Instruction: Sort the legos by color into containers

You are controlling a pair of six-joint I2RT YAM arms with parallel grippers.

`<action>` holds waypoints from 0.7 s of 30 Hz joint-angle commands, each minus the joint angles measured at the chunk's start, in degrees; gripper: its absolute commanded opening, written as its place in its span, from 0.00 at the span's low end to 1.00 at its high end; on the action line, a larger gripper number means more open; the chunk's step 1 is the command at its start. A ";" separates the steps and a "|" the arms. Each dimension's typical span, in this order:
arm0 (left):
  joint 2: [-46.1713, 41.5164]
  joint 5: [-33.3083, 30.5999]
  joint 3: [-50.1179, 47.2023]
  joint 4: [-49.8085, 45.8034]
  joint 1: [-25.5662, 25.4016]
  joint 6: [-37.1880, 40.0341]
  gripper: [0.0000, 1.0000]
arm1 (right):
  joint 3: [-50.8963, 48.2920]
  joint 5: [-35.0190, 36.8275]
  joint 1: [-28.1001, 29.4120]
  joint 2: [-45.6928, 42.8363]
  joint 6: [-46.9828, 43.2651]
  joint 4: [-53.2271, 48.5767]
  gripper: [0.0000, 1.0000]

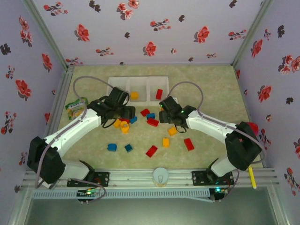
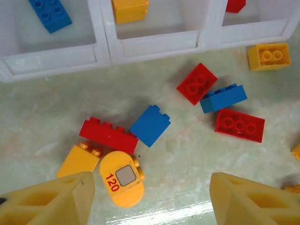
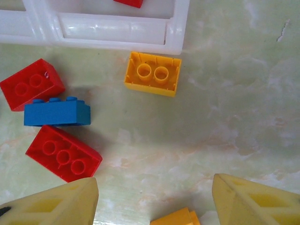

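Three compartments of the white tray (image 1: 117, 84) hold one brick apiece: a blue brick (image 2: 50, 14) in the left, a yellow brick (image 2: 130, 9) in the middle and a red brick (image 1: 159, 93) in the right. We note the other legos loose on the bench (image 1: 211, 93) in front of the tray. They are red, blue and yellow-orange, some studs up, some on a side.

Ahead of the left tool (image 2: 151, 192) lies a touching cluster: a long red brick (image 2: 108, 135), a blue block (image 2: 150, 125) against it, a yellow block (image 2: 79, 159), and a rounded yellow piece (image 2: 122, 180) marked 120, just beside one finger (image 2: 51, 201). Ahead of the right tool (image 3: 154, 194), an upturned yellow brick (image 3: 153, 73) lies near the tray corner, well apart from the fingers. An orange brick (image 3: 176, 218) sits between them at the frame edge.

Both tools stand partly open and hold nothing. The left arm (image 1: 75, 129) and right arm (image 1: 211, 126) reach inward from the near corners, bent at the elbow, with the tools over mid-bench.
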 commanded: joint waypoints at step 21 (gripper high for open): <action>-6.16 -3.82 -2.69 -0.96 -0.34 -1.95 0.68 | 12.80 6.50 -3.47 20.57 2.69 6.31 0.73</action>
